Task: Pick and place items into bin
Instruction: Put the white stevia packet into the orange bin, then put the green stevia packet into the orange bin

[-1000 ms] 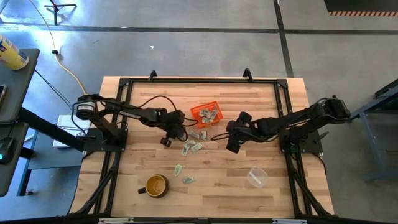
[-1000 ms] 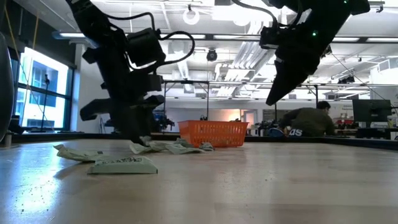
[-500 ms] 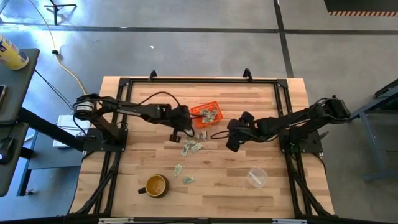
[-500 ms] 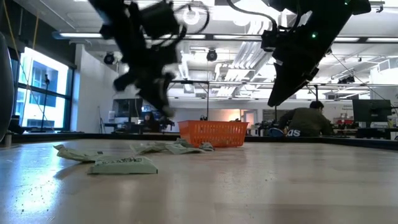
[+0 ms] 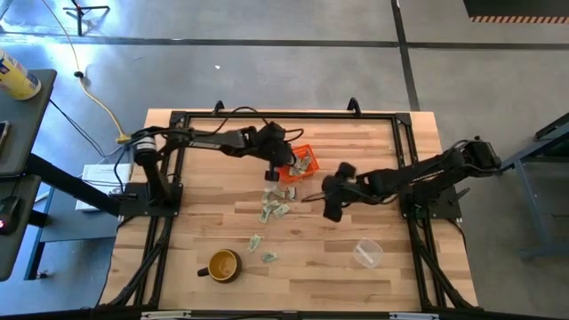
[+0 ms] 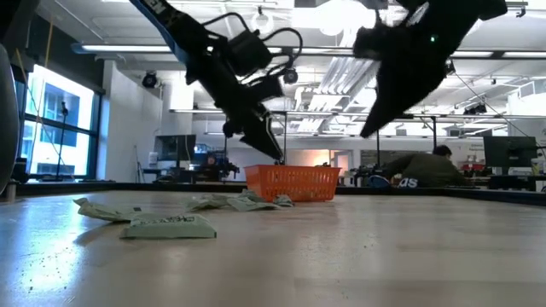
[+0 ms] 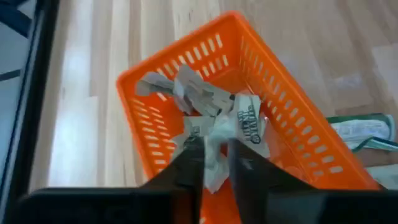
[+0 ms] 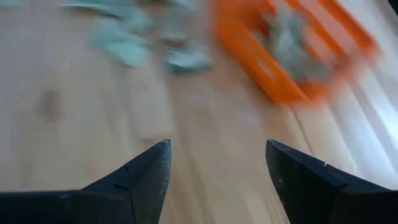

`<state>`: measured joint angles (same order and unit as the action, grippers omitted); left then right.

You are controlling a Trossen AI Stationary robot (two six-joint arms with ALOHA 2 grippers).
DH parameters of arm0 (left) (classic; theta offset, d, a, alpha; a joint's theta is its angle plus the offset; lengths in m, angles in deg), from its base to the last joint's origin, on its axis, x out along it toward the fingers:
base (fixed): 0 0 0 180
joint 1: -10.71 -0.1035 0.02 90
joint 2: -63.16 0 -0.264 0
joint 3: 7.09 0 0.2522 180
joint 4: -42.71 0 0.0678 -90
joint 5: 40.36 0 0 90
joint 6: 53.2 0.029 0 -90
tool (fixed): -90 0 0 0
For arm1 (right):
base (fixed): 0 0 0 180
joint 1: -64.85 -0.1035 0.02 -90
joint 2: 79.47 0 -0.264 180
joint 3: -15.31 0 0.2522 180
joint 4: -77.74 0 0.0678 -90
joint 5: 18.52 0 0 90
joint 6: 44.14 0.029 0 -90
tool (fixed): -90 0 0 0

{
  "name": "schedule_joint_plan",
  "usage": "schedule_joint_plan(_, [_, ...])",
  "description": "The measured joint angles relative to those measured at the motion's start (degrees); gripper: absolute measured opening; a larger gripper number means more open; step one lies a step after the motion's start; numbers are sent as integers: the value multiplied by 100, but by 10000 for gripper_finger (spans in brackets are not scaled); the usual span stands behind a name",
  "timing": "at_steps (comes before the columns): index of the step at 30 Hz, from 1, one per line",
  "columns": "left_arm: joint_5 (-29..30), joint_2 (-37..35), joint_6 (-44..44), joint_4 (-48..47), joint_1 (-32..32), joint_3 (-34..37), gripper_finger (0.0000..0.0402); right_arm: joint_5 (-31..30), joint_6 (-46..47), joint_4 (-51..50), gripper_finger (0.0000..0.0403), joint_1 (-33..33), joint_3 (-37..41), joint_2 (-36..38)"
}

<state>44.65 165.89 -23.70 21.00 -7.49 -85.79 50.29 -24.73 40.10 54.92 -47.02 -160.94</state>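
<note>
The left hand (image 5: 286, 169) is hovering right over the orange bin (image 5: 307, 172), which is sitting on the wooden worktop (image 5: 391, 151) a little behind its centre, and the left wrist view is showing its two dark fingers (image 7: 189, 163) parting and letting go of a pale scrap (image 7: 214, 167) just above the heap already lying inside the bin (image 7: 292, 130). Several crumpled green-and-white scraps (image 7: 205, 102) are piling up in there, one printed piece (image 7: 249, 121) lying against the far wall. Out on the worktop, loose scraps (image 5: 276, 210) are lying just in front of the bin, with two more (image 5: 255, 241) nearer the yellow-brown mug (image 5: 222, 265) at the front. The right hand (image 5: 330, 197) is hanging above the boards to the right of those scraps and apart from the bin, its fingers (image 8: 134, 180) spread wide and grasping nothing. A clear plastic cup (image 5: 367, 253) is standing well off toward the front right. From table height, the bin (image 6: 292, 182) is showing beyond a flat scrap (image 6: 171, 226) in the foreground, and a person (image 6: 422, 168) is sitting far behind in the room.
</note>
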Motion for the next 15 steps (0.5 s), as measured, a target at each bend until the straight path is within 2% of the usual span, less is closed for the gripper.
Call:
schedule_joint_plan(2, [-7, 20, -38, 13, 63, 0, 137, 165, -716, 503, 252, -64, 0, -30])
schedule_joint_plan(5, [161, -71, -147, 85, 190, -14, 174, 230, -1020, 1099, 252, -59, 0, -133])
schedule_joint_plan(9, [436, -531, -234, -945, 408, -121, 214, 662, -1061, 1519, 252, 86, -2, -438])
schedule_joint_plan(12, [353, -1049, -952, -1818, 649, -285, 231, 1169, -558, 1595, 252, 244, -153, -812])
schedule_joint_plan(15, [220, -1562, -1979, -2491, 848, -263, 237, 1406, 710, 1513, 252, 440, -454, -1235])
